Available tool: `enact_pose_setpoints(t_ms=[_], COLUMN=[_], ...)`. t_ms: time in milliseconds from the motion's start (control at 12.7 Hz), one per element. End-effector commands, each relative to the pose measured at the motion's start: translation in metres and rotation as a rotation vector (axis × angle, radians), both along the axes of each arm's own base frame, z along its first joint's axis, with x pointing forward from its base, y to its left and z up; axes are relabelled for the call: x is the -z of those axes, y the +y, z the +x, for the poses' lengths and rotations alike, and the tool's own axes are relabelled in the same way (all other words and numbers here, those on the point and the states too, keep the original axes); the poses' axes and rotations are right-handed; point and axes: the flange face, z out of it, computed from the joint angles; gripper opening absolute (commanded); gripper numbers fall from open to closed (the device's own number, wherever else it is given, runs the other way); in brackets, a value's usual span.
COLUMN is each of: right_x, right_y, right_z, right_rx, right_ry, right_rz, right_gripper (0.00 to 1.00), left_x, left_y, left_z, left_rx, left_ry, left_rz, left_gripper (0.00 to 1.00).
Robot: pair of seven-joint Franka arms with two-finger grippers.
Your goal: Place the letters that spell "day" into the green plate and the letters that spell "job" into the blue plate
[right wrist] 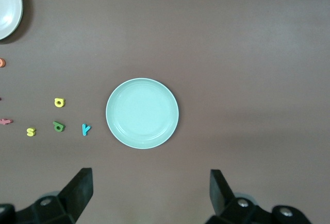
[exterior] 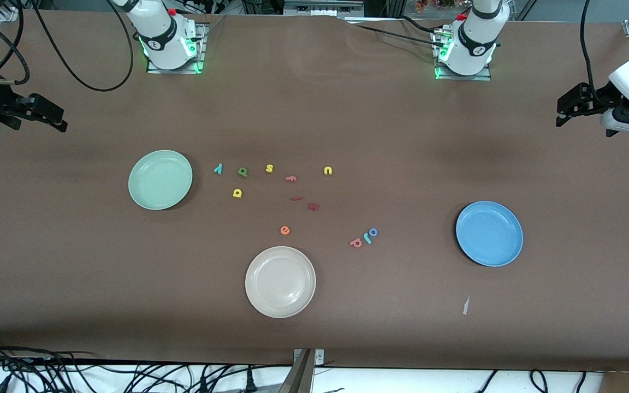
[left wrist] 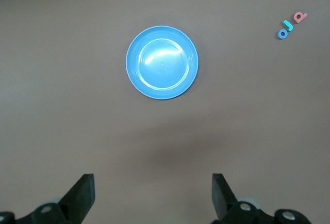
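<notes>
The empty green plate [exterior: 160, 179] [right wrist: 142, 113] lies toward the right arm's end of the table. Beside it are the teal y [exterior: 218, 168] [right wrist: 85, 129], green d [exterior: 243, 172] [right wrist: 59, 126] and yellow a [exterior: 237, 192] [right wrist: 59, 102]. The blue plate [exterior: 489, 233] [left wrist: 162, 62] is empty, toward the left arm's end. The pink b [exterior: 356, 243] [left wrist: 299, 16], teal j [exterior: 367, 238] [left wrist: 289, 26] and blue o [exterior: 373, 232] [left wrist: 282, 34] lie in a row between it and the table's middle. My left gripper [exterior: 564, 112] [left wrist: 153, 193] and right gripper [exterior: 55, 117] [right wrist: 150, 190] hang open and empty over the table's two ends.
A cream-white plate [exterior: 280, 281] sits nearest the front camera. Scattered mid-table are a yellow s [exterior: 269, 168], a pink f [exterior: 291, 178], a yellow u [exterior: 328, 171], an orange e [exterior: 285, 230] and two dark red pieces [exterior: 314, 206]. A paper scrap [exterior: 466, 305] lies near the blue plate.
</notes>
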Motion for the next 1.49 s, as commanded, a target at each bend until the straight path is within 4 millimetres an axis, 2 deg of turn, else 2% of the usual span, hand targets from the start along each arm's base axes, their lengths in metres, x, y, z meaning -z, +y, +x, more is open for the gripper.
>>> enact_pose_setpoints(t_ms=[0, 1414], right_x=[-0.0052, -0.0051], right_y=[0.0012, 0.0029], right_z=[-0.0015, -0.0002], right_rx=[-0.008, -0.013], right_ry=[-0.006, -0.012], right_rz=[-0.012, -0.012], right_gripper=[1.0, 1.0], left_x=[-0.0058, -0.005], left_y=[-0.0021, 0.0015], left_z=[0.0031, 0.0028], left_rx=[-0.011, -0.067], left_ry=[0.006, 0.009], left_rz=[-0.013, -0.047], left_gripper=[1.0, 1.0])
